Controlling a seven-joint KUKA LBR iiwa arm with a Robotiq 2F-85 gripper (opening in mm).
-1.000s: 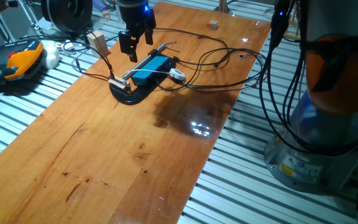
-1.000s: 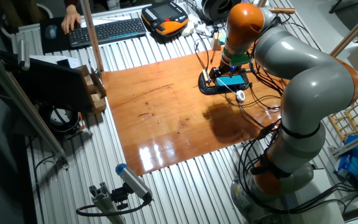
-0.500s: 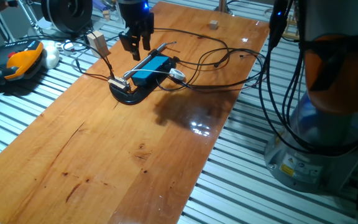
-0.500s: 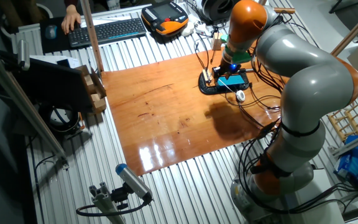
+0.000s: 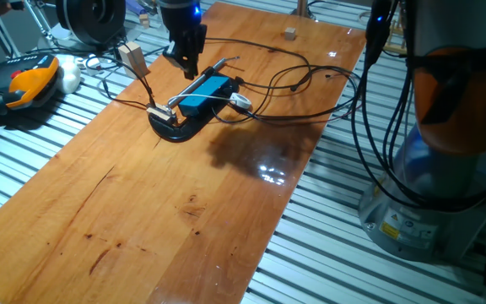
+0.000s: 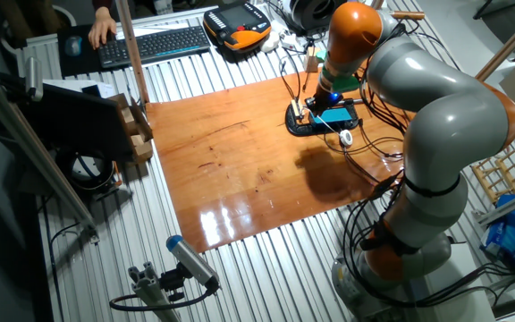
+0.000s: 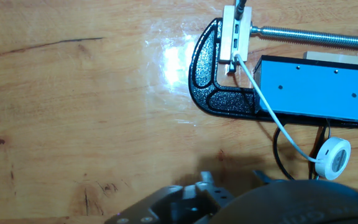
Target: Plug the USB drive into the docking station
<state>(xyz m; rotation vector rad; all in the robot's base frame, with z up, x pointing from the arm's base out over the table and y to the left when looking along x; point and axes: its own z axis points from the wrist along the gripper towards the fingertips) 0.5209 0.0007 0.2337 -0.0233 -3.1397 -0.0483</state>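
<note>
The docking station (image 5: 207,95) is a flat bright-blue box held in a black C-clamp (image 5: 175,128) on the wooden table; it also shows in the other fixed view (image 6: 333,114) and at the right of the hand view (image 7: 316,90). A white block with ports (image 7: 236,31) sits at the clamp's jaw, with a thin white cable running to a round white disc (image 7: 331,155). My gripper (image 5: 184,63) hangs high above the table, nearer the camera than the blue box, its fingers overlapping in view. I cannot make out a USB drive in any view.
Black cables (image 5: 294,84) loop over the table to the right of the dock. A wooden block (image 5: 131,56) stands left of the gripper, and a small wooden cube (image 5: 290,34) sits at the back. An orange-and-black pendant (image 5: 28,80) lies off the table to the left.
The gripper's outline has narrowed in the fixed view, from two separate fingers to one overlapping shape, and it has shifted slightly towards the dock. The dock and clamp have not moved.
</note>
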